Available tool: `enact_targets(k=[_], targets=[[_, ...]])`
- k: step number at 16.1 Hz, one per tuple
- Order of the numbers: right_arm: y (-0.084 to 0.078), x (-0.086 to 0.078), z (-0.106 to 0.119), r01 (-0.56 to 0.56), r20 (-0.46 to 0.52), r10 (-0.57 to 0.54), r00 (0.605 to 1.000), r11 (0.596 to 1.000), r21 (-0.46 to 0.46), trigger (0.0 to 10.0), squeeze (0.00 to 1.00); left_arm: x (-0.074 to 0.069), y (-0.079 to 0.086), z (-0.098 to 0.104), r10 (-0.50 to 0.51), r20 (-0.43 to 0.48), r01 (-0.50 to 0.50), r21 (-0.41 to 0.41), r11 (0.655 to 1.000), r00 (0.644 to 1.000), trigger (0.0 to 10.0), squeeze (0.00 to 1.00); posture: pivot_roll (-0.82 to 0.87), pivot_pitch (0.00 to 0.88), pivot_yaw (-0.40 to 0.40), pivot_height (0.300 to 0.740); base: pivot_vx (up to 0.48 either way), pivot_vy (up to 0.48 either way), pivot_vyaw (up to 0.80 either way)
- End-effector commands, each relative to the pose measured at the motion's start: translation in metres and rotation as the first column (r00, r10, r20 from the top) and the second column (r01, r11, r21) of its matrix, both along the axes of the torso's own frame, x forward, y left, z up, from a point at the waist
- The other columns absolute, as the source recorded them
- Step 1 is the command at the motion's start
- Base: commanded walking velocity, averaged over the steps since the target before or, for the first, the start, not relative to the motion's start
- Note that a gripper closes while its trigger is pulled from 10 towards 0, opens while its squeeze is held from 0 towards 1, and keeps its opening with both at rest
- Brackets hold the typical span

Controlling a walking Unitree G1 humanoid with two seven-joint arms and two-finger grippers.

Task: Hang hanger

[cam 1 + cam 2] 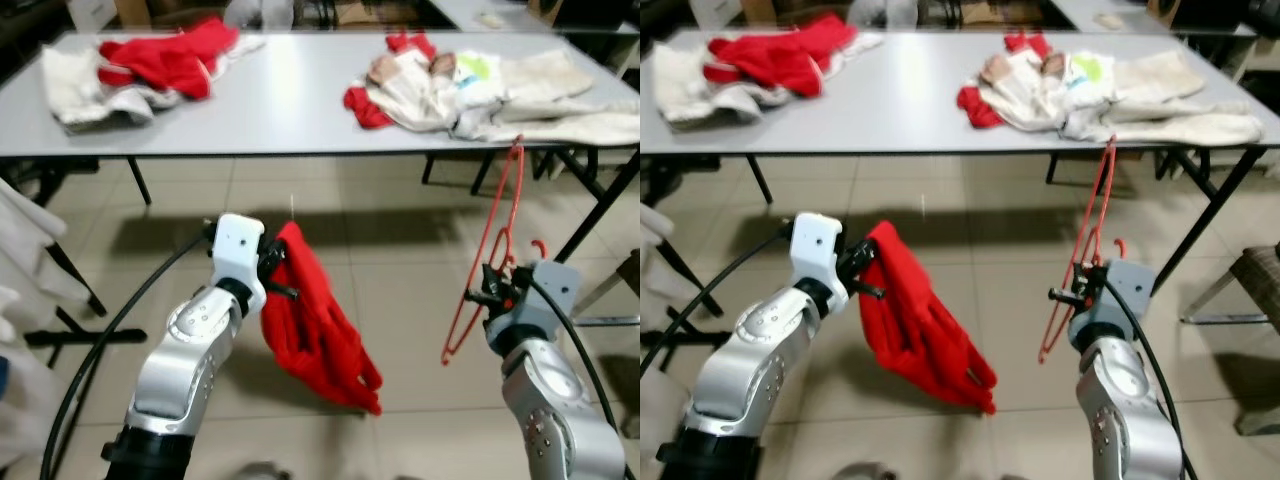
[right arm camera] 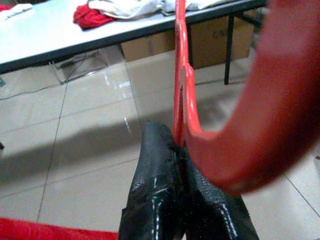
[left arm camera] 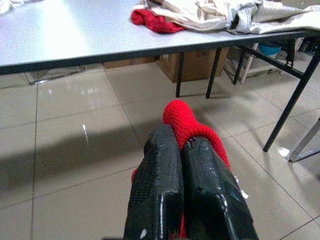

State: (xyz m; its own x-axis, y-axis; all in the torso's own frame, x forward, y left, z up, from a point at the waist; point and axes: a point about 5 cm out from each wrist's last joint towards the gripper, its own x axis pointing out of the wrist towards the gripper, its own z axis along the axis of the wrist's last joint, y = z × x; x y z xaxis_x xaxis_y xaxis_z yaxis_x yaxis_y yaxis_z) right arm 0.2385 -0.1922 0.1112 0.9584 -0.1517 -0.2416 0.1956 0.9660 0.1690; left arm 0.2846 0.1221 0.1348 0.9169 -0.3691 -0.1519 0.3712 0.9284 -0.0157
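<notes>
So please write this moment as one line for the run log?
left claw: shut on red garment, hanging | right claw: shut on red hanger, upright | table: ahead, clothes piles on top

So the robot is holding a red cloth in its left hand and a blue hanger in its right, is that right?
Nearly. The hanger is red, not blue, as the left eye view shows. The right gripper is shut on it, and the left gripper does hold a red cloth.
</notes>
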Motion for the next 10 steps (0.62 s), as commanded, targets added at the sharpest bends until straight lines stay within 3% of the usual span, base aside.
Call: enact_targets(k=[1, 7, 10], targets=[[0.0041, 0.0011, 0.0013, -0.013, 0.007, 0.013, 1.0, 1.0, 0.004, 10.0, 0.0, 0.0013, 0.0062, 0.0048, 0.016, 0.026, -0.017, 0.009, 1.0, 1.0, 10.0, 0.0, 0.09, 0.038, 0.018, 0.74, 0.0, 0.36, 0.0], [0.0046, 0.0029, 0.0021, -0.019, 0.011, 0.019, 1.0, 1.0, 0.0, 10.0, 0.0, 0.0023, 0.0051, 0.0051, 0.016, 0.029, -0.016, 0.006, 1.0, 0.999, 10.0, 0.0, 0.09, 0.035, 0.018, 0.74, 0.0, 0.361, 0.0], [0.0045, 0.0026, 0.0012, -0.024, 0.008, 0.024, 1.0, 1.0, -0.002, 10.0, 0.0, 0.0025, 0.0056, 0.0078, 0.042, 0.036, -0.041, -0.024, 0.999, 0.998, 10.0, 0.0, 0.09, 0.033, 0.018, 0.74, 0.0, 0.087, 0.0]])
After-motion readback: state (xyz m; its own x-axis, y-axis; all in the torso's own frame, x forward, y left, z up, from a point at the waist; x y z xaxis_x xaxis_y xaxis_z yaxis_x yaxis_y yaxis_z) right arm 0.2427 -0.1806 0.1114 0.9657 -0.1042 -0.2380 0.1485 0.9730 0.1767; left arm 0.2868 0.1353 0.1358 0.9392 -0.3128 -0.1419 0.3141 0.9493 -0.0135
